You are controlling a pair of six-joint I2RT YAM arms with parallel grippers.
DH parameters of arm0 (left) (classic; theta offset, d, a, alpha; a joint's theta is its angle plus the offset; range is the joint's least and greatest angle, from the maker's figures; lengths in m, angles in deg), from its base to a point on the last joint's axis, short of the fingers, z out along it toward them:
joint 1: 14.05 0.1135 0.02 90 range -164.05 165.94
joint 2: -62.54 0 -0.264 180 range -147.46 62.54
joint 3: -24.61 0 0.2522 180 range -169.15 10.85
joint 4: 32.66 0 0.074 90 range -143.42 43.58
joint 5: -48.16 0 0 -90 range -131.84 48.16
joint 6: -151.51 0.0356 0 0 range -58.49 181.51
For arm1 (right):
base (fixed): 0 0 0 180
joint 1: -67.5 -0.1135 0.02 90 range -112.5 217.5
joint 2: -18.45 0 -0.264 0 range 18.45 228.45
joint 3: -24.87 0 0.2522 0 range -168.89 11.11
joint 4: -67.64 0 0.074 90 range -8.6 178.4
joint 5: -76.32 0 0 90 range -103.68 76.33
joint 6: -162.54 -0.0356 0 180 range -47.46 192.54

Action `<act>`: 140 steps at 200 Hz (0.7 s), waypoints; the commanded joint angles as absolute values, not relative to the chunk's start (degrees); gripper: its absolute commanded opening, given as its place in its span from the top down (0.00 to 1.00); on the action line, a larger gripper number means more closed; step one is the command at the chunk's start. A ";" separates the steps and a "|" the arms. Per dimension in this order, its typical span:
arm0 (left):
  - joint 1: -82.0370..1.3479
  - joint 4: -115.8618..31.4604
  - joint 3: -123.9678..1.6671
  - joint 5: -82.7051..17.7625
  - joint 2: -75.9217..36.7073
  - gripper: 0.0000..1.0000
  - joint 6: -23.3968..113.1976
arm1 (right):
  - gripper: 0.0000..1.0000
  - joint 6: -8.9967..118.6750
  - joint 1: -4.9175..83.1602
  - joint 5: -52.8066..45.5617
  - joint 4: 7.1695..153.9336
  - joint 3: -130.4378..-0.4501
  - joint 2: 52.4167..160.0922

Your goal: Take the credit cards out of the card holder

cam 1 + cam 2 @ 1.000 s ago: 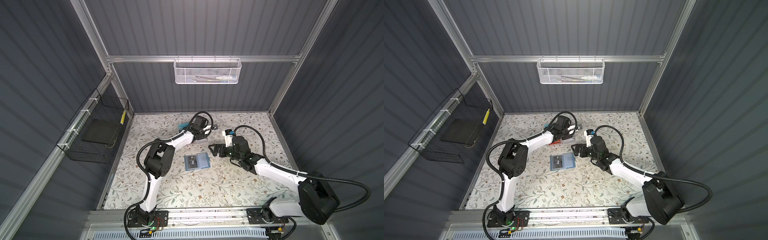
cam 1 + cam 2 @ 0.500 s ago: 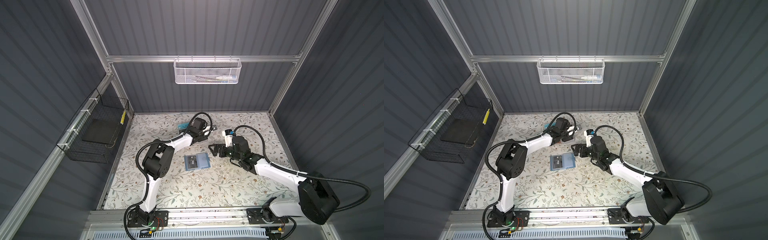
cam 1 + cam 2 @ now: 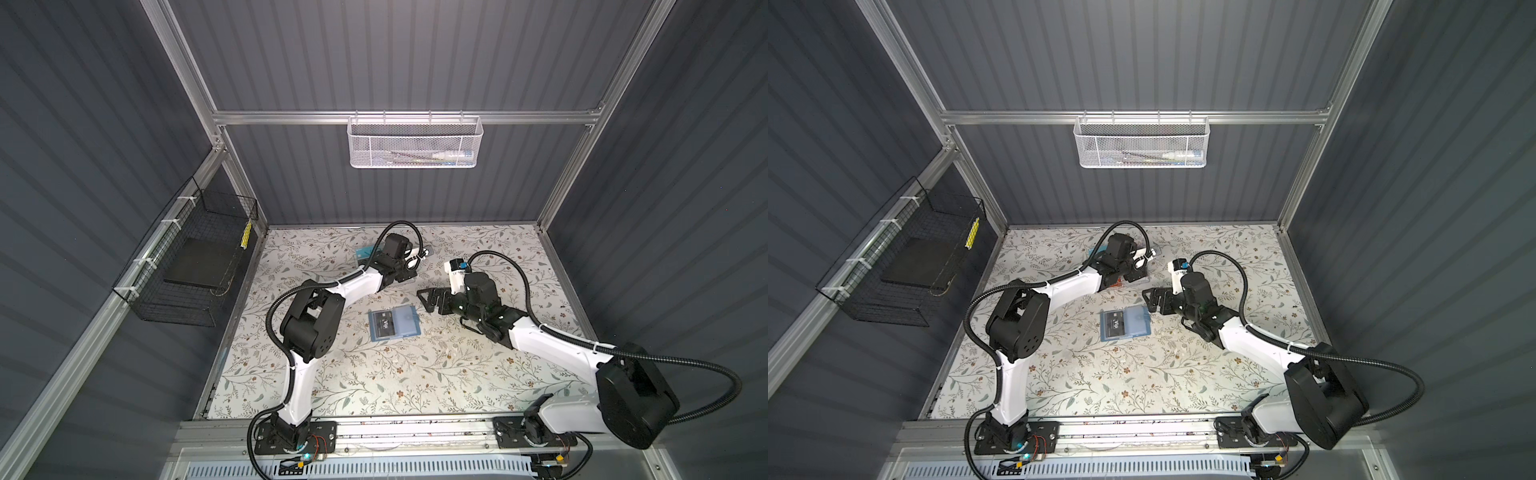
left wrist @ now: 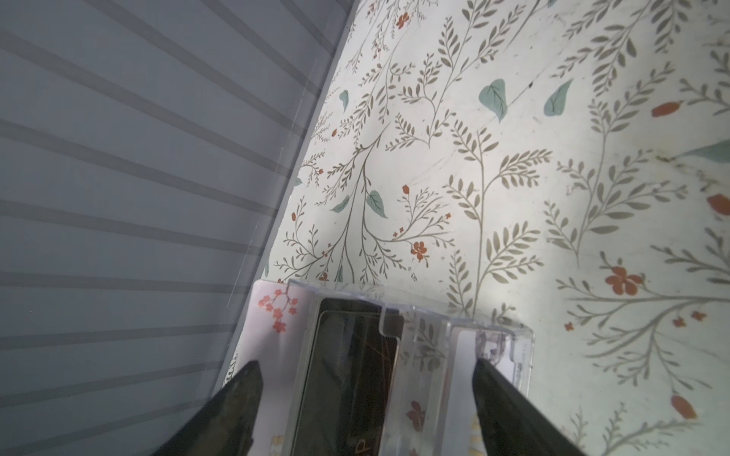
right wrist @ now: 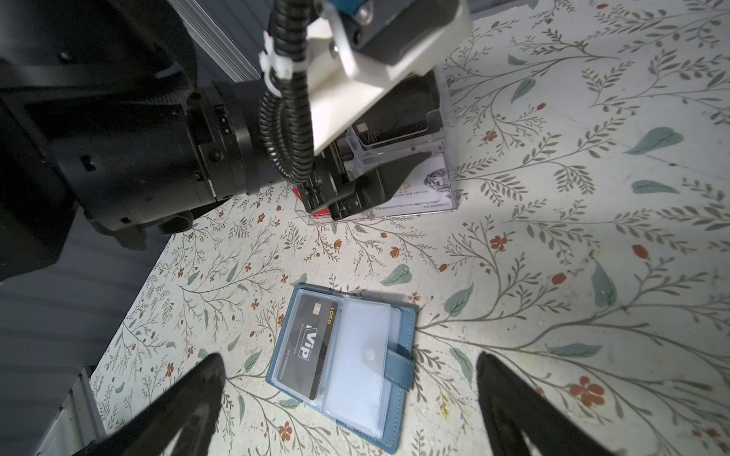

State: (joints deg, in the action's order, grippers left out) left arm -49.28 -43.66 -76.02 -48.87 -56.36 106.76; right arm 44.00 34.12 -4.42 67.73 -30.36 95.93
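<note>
The card holder [image 5: 357, 398] lies open and flat mid-worktop [image 3: 415, 374]. A black card [image 5: 312, 347] reading "VIP" and "LOGO" sits in one clear sleeve, and the snap tab [image 5: 399, 365] is on the right edge. Bare floral worktop rings it. The right gripper [image 5: 349, 357] hovers by the tab side, jaws spread wide and empty. Near the back wall [image 3: 395, 195], a clear rack [image 5: 395, 158] holds a second black card [image 5: 389, 134] marked "VIP" and a white card [image 5: 426, 185] marked "NEW CENTURY". The left gripper [image 4: 366, 362] straddles it, spread, pinching nothing.
</note>
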 commanded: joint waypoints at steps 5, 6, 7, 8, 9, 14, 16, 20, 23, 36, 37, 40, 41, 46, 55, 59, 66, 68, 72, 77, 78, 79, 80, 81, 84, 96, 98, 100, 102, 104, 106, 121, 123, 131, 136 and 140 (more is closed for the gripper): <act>-49.26 -40.62 -74.86 -47.31 -52.54 0.11 102.75 | 0.01 43.45 34.30 -4.11 66.95 -30.14 95.14; -49.23 -40.62 -74.85 -47.35 -52.53 0.11 102.65 | 0.01 43.45 34.29 -4.10 66.92 -30.13 95.16; -49.22 -40.62 -74.85 -47.45 -52.48 0.11 102.51 | 0.01 43.40 34.29 -4.10 66.96 -30.16 95.13; -49.22 -40.62 -74.89 -47.50 -52.45 0.11 102.44 | 0.01 43.42 34.28 -4.10 66.97 -30.18 95.11; -49.21 -40.62 -74.97 -47.53 -52.39 0.11 102.44 | 0.01 43.44 34.28 -4.10 66.98 -30.19 95.10; -49.13 -40.55 -75.02 -47.89 -52.14 0.11 102.12 | 0.01 43.52 34.33 -4.20 66.98 -30.14 94.94; -49.08 -40.47 -75.02 -48.06 -52.07 0.10 102.05 | 0.01 43.47 34.29 -4.19 66.99 -30.08 94.92; -48.99 -40.25 -74.90 -48.35 -51.87 0.10 101.73 | 0.01 43.50 34.29 -4.18 66.99 -30.03 94.80; -48.89 -39.94 -74.70 -48.53 -51.58 0.09 101.60 | 0.01 43.50 34.33 -4.23 66.99 -30.01 94.77; -48.27 -38.21 -73.59 -49.05 -50.15 0.00 99.78 | 0.01 43.58 34.35 -4.53 67.08 -29.85 94.20; -48.21 -38.10 -73.51 -49.05 -50.01 0.00 99.63 | 0.01 43.56 34.36 -4.53 67.03 -29.81 94.16; -48.02 -37.78 -73.25 -49.05 -49.64 0.00 99.08 | 0.01 43.67 34.34 -4.64 67.07 -29.77 94.15; -47.96 -37.66 -73.12 -49.01 -49.54 0.00 98.88 | 0.01 43.65 34.31 -4.72 67.07 -29.76 94.14; -47.62 -37.40 -72.65 -48.81 -48.80 0.00 98.31 | 0.01 43.70 34.31 -4.87 67.16 -29.69 93.82; -47.20 -36.83 -71.94 -48.91 -47.62 0.00 97.12 | 0.01 43.79 34.37 -5.05 67.23 -29.63 93.59; -47.11 -36.49 -71.59 -49.43 -47.10 0.00 96.72 | 0.01 43.80 34.35 -5.13 67.25 -29.60 93.44; -47.02 -35.59 -70.96 -50.78 -46.33 0.00 95.93 | 0.01 43.83 34.35 -5.20 67.25 -29.51 93.35; -46.97 -35.43 -70.88 -51.24 -46.11 0.00 95.62 | 0.01 43.81 34.32 -5.23 67.25 -29.50 93.36; -47.01 -35.11 -70.72 -51.86 -45.65 0.00 95.18 | 0.01 43.80 34.32 -5.24 67.25 -29.50 93.23; -46.92 -34.76 -70.71 -52.47 -44.97 0.00 94.68 | 0.01 43.85 34.32 -5.34 67.23 -29.45 93.18; -46.92 -34.66 -69.70 -52.61 -44.92 0.00 94.68 | 0.01 43.83 34.30 -5.38 67.24 -29.43 93.17; -46.92 -34.52 -69.15 -52.81 -44.72 0.00 94.49 | 0.01 43.86 34.33 -5.40 67.20 -29.42 93.12; -46.93 -34.41 -69.15 -52.91 -44.57 0.00 94.23 | 0.01 43.87 34.31 -5.40 67.23 -29.46 93.10; -46.93 -34.22 -68.79 -53.00 -44.46 0.00 94.08 | 0.01 43.83 34.34 -5.41 67.20 -29.43 93.13; -46.85 -33.75 -68.20 -53.52 -43.96 0.00 93.57 | 0.01 43.76 34.33 -5.46 67.17 -29.35 93.05; -46.50 -32.06 -66.54 -54.84 -42.04 0.00 91.44 | 0.01 43.79 34.37 -5.44 67.07 -29.29 93.12; -46.34 -31.78 -66.04 -55.07 -41.72 0.00 91.33 | 0.01 43.73 34.32 -5.42 67.08 -29.27 93.08; -46.23 -31.47 -65.91 -55.26 -41.40 0.00 90.81 | 0.01 43.72 34.36 -5.37 67.08 -29.31 93.08; -46.16 -31.10 -65.32 -55.65 -40.97 0.00 90.66 | 0.01 43.78 34.37 -5.38 67.08 -29.32 93.07; -46.07 -30.73 -65.21 -56.00 -40.71 0.00 89.94 | 0.01 43.75 34.35 -5.41 67.08 -29.25 93.14; -45.90 -30.26 -64.75 -56.24 -40.35 0.00 89.70 | 0.01 43.65 34.32 -5.35 67.08 -29.24 93.09; -44.30 -29.69 -62.67 -55.63 -38.11 0.00 86.20 | 0.01 43.66 34.33 -4.94 66.99 -29.26 93.29; -44.01 -29.71 -62.39 -55.09 -37.86 0.00 85.85 | 0.01 43.65 34.32 -4.90 66.99 -29.24 93.32; -42.91 -30.32 -61.67 -53.24 -36.70 0.00 84.19 | 0.01 43.68 34.30 -4.60 66.99 -29.37 93.42; -42.24 -31.01 -61.39 -52.39 -36.13 0.00 82.51 | 0.01 43.61 34.35 -4.54 66.99 -29.32 93.51; -41.76 -31.63 -61.15 -51.57 -35.64 0.00 81.34 | 0.01 43.57 34.36 -4.39 66.87 -29.29 93.59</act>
State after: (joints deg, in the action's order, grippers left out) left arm -44.62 -32.60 -63.08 -53.70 -39.15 89.60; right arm 44.03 34.12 -4.86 67.75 -29.80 94.02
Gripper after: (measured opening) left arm 0.998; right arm 0.989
